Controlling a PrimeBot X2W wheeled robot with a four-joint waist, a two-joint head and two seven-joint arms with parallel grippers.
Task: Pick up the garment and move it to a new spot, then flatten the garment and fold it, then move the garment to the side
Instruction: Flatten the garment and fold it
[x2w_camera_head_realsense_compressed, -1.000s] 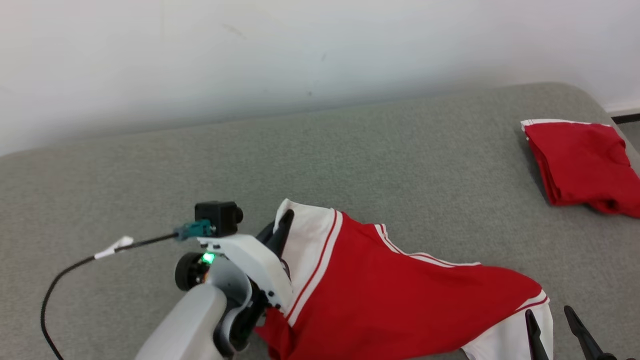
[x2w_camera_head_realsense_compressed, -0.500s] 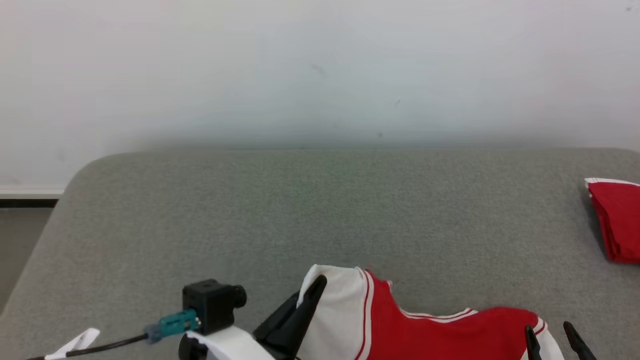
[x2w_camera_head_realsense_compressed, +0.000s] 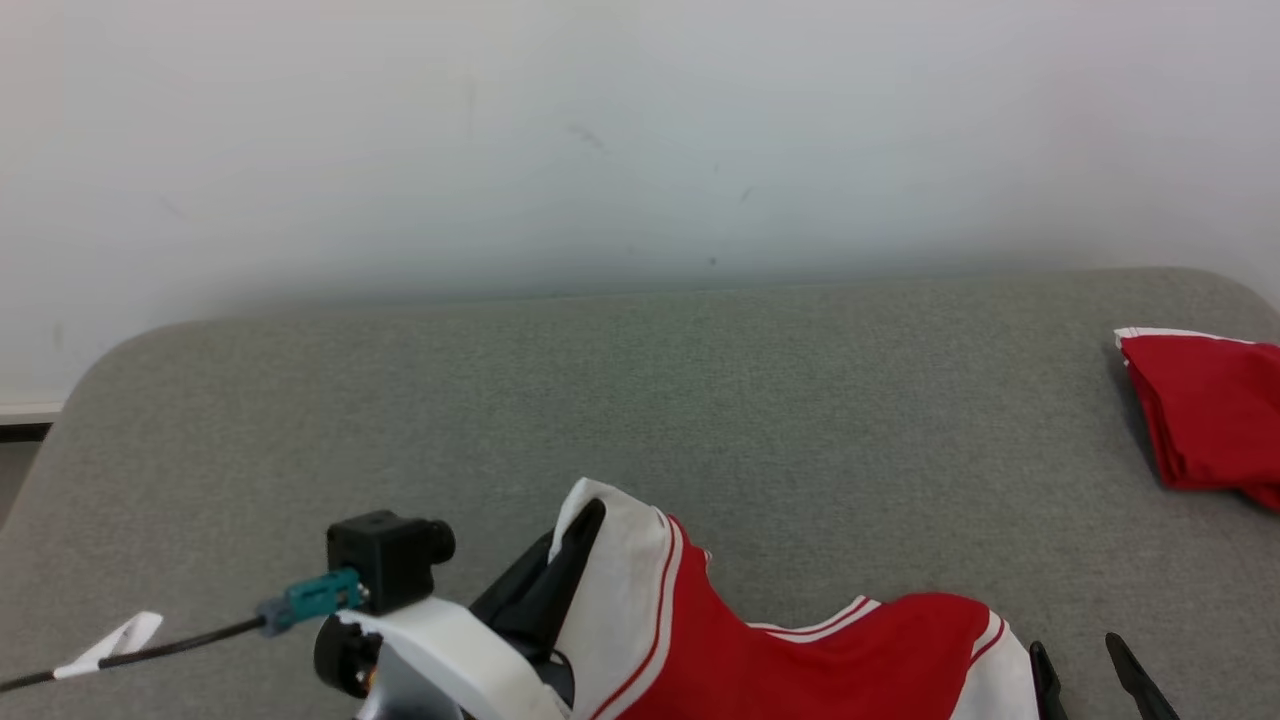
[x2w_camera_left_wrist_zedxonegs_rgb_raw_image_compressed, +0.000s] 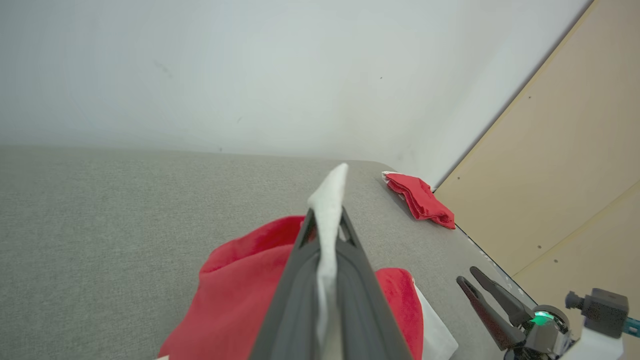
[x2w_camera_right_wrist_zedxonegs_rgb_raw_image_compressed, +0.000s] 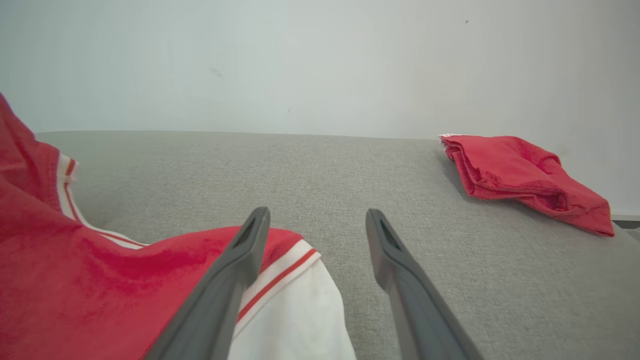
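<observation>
The left gripper is clamped on a white edge of the garment — in the left wrist view the two dark fingers press together with a thin fold of white cloth sandwiched between them and poking out past their tips. From that pinch the red body of the garment hangs and spreads away behind and below the fingers, towards the right gripper, bunching on the grey padded surface.

The right gripper stands with its fingers well apart and nothing between them; bare grey surface shows in the gap. A white sleeve with a red stripe where it joins the red body lies just beside and partly under the finger nearer the left gripper. Whether that finger touches the cloth I cannot tell.

Beyond the right gripper's tips and off to its outer side — well apart from both grippers — a second red garment lies folded near the edge of the surface. A white wall rises beyond both grippers. Behind the left gripper's fingers sits a black wrist camera with a dark cable.
</observation>
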